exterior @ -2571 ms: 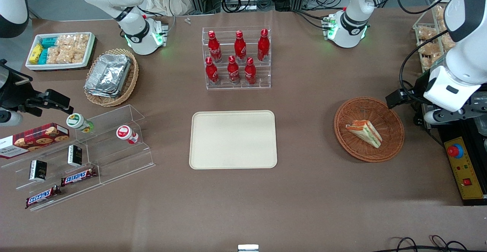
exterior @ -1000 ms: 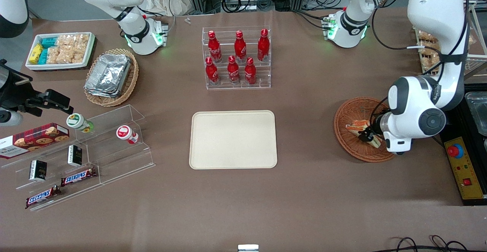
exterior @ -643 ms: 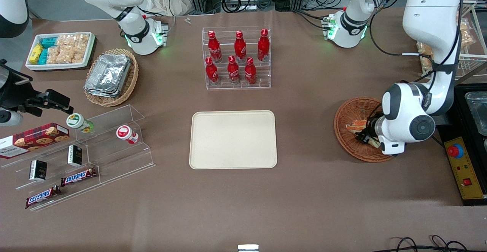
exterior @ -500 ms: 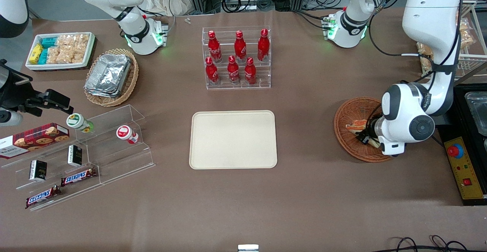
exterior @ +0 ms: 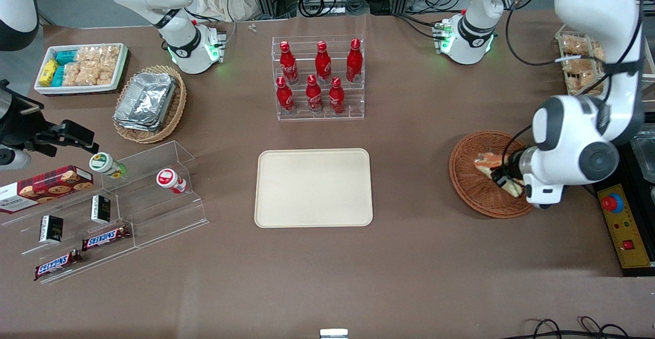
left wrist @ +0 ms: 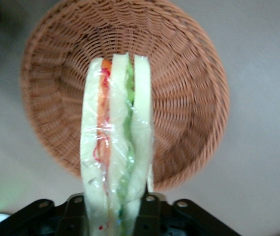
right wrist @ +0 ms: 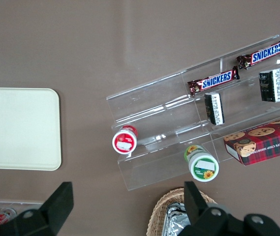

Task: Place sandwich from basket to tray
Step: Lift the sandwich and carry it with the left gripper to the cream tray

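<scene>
Brown matting covers the whole table [exterior: 409,257], and the working arm reaches down over its own end of it. Largest of the task's things is the tray [exterior: 313,187], a cream rectangle lying flat near the middle of the table, with nothing on it. Toward the working arm's end, well apart from the tray, sits the basket [exterior: 478,188], round, shallow and reddish-brown.

Above the basket hangs the gripper [exterior: 504,179], its fingers [left wrist: 147,214] clamped on the sandwich [left wrist: 116,142]. In the wrist view the wedge stands on edge between the black fingers, wrapped in clear film, white bread outside and orange and green layers within, while the basket's weave spreads out below it and looks clear of the bread. So the sandwich seems lifted off the basket floor, though from the front view it sits within the basket's outline [exterior: 486,162].

By my reckoning the grasp and the lift are done, perhaps a third of the job. What remains is the carry across the bare stretch of matting to the tray, the lowering onto it, and the release. The grip sits near the middle of the wedge's length, but the soft bread could sag or swing during the carry.
</scene>
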